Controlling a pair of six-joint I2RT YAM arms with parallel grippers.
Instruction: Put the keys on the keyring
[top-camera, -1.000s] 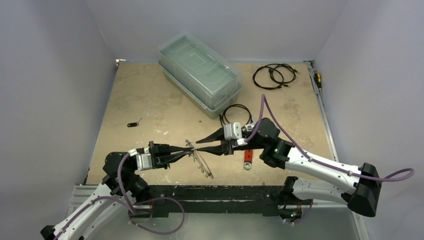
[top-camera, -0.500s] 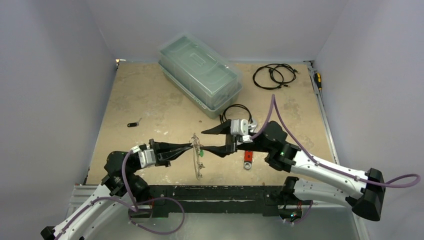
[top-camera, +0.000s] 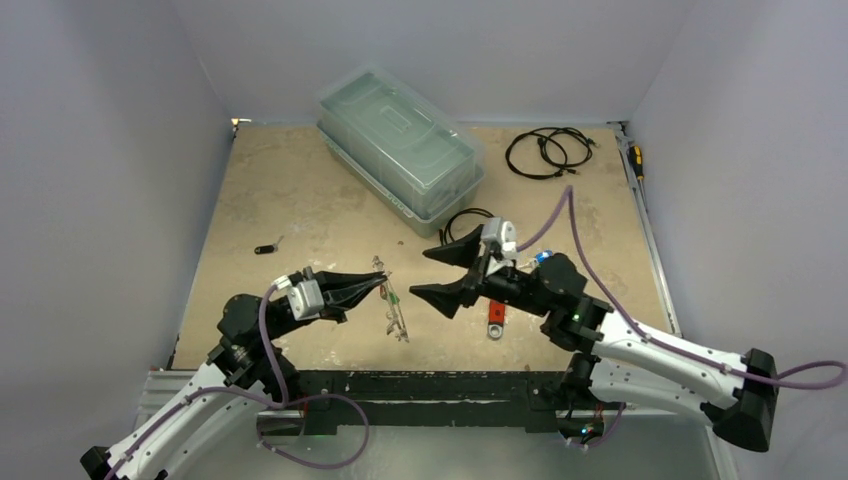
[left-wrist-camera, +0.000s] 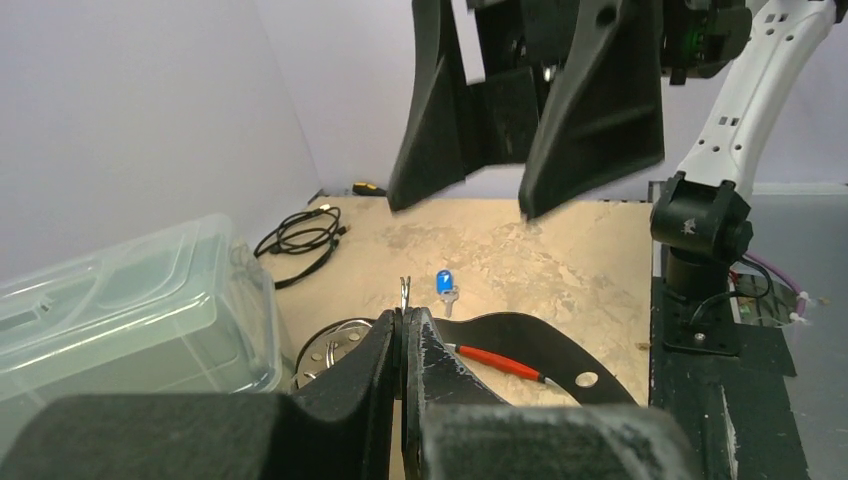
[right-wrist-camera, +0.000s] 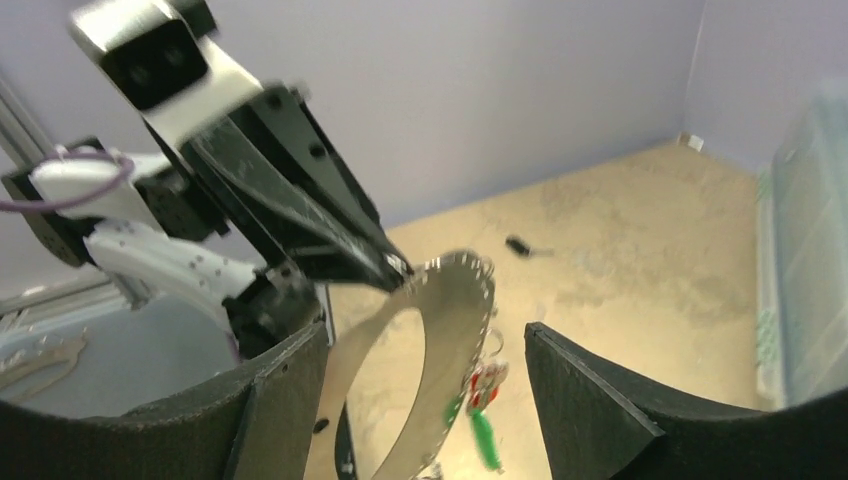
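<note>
My left gripper (top-camera: 376, 286) is shut on the top edge of the keyring (top-camera: 393, 312), a thin silvery loop hanging edge-on above the table. In the right wrist view the keyring (right-wrist-camera: 452, 318) shows as a wide flat loop with green- and red-tagged keys (right-wrist-camera: 482, 398) dangling from it. My right gripper (top-camera: 424, 275) is open and empty, just right of the loop, not touching it. A blue-tagged key (top-camera: 541, 257) lies on the table behind the right wrist and shows in the left wrist view (left-wrist-camera: 444, 284). A black-tagged key (top-camera: 265, 249) lies far left.
A red-handled wrench (top-camera: 494, 315) lies under the right arm. A clear plastic box (top-camera: 400, 150) stands at the back centre. Black coiled cables (top-camera: 546, 152) lie at the back right, and another coil (top-camera: 470, 226) sits by the box.
My right gripper has drawn back to the right, away from the keyring, and stands wider open. My left gripper has moved slightly and the loop now hangs straighter.
</note>
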